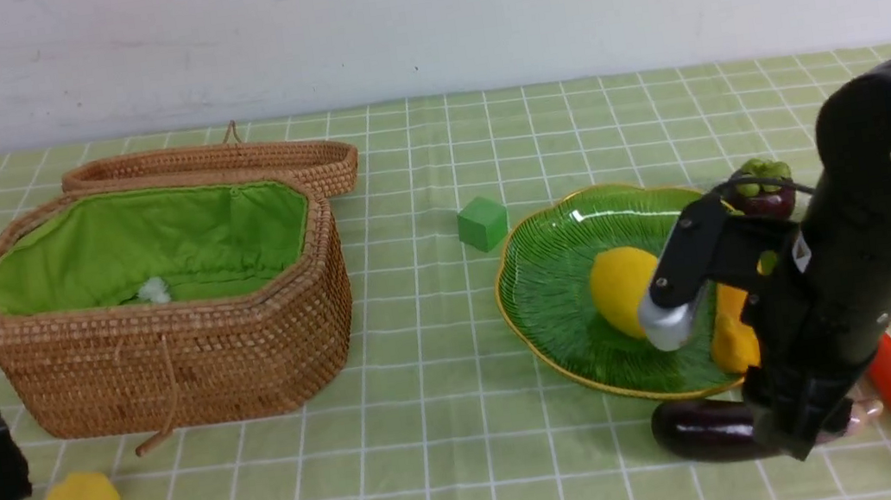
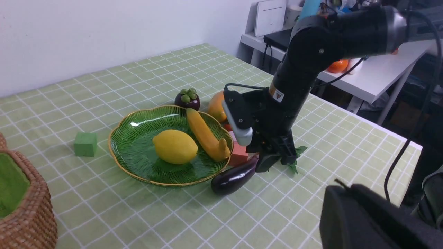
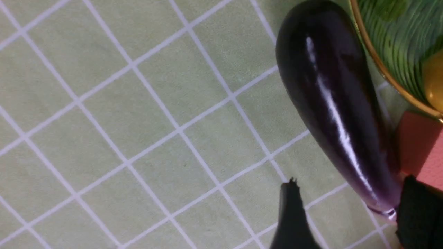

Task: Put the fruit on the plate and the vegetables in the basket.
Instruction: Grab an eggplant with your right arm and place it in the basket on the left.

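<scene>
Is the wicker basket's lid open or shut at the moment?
Open: the basket's green lining shows inside its uncovered mouth.

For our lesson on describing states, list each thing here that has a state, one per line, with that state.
Basket: open, lid folded back, green lining showing
Green dish: upright, holding the lemon and banana
Lemon: lying in the dish
Banana: lying in the dish
Eggplant: on its side, outside the dish
Left gripper: shut
Right gripper: open, at the eggplant's narrow end
</scene>
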### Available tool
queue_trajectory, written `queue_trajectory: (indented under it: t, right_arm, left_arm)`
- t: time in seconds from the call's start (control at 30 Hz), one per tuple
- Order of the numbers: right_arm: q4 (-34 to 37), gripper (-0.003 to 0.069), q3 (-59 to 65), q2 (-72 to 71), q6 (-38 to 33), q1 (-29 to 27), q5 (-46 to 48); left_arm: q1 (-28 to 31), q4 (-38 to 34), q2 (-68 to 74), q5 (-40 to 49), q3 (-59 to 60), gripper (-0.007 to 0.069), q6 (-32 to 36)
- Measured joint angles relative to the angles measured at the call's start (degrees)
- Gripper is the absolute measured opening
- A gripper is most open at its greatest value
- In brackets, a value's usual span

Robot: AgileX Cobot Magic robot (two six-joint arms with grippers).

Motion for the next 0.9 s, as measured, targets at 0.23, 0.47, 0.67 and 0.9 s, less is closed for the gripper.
queue_trajectory:
  t: [0.23,0.47,0.67,0.9]
  right_arm:
    - [0.0,0.0476,0.0,3.8,-2.1,0.0,-2.2]
    - [0.0,0.0477,0.0,6.2,-3.2,0.0,-2.9]
    - [-0.3,0.0477,0.0,7.9,-3.7,0.0,-4.3]
    - [0.7,0.0477,0.0,9.8,-3.7,0.0,-4.4]
  left_arm:
    - [0.0,0.4,0.0,0.0,0.0,-0.0013,0.0]
    - [0.0,0.5,0.0,0.0,0.0,-0.0013,0.0]
    - [0.0,0.5,0.0,0.0,0.1,-0.0013,0.0]
    - [0.0,0.5,0.0,0.1,0.1,-0.0013,0.0]
